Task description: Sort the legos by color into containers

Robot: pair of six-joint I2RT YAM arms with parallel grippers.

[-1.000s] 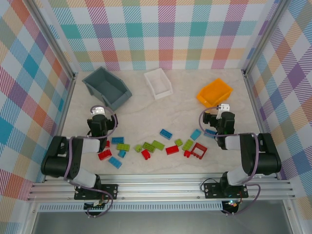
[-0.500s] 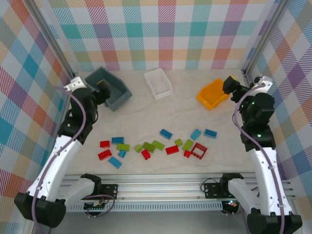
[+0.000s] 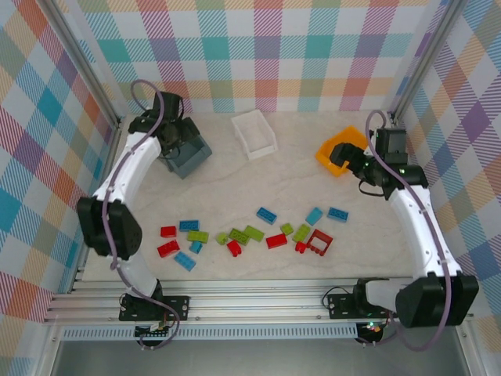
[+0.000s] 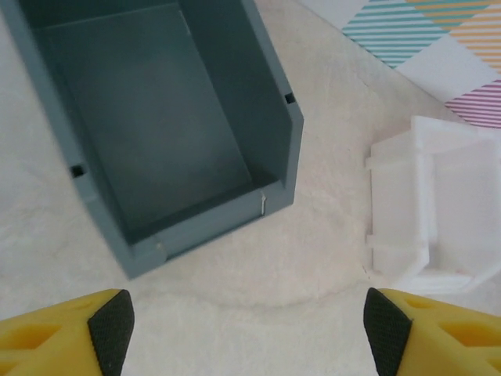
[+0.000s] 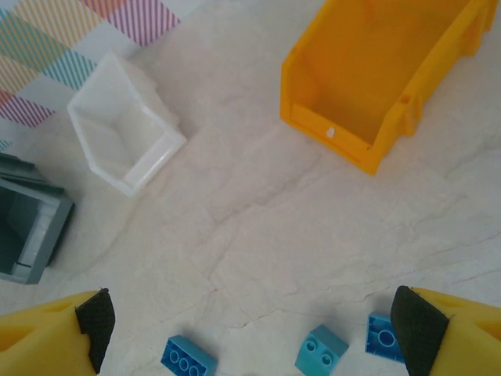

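Note:
The legos lie scattered across the near half of the table: red ones with an open red frame, lime green ones and blue ones. Three blue legos sit at the bottom of the right wrist view. At the back stand the containers: grey-blue, white and orange-yellow. My left gripper hovers over the grey-blue bin's near end, open, nothing between its fingers. My right gripper hangs at the orange bin's near side, open and empty.
Checked walls and metal posts close in the back and both sides. The white bin lies right of the left gripper, and it lies far left of the right gripper. A metal rail runs along the near edge.
Both arms have unfolded from low near the legos and reached to the back. The left gripper now sits over the grey-blue bin, the right beside the orange bin.

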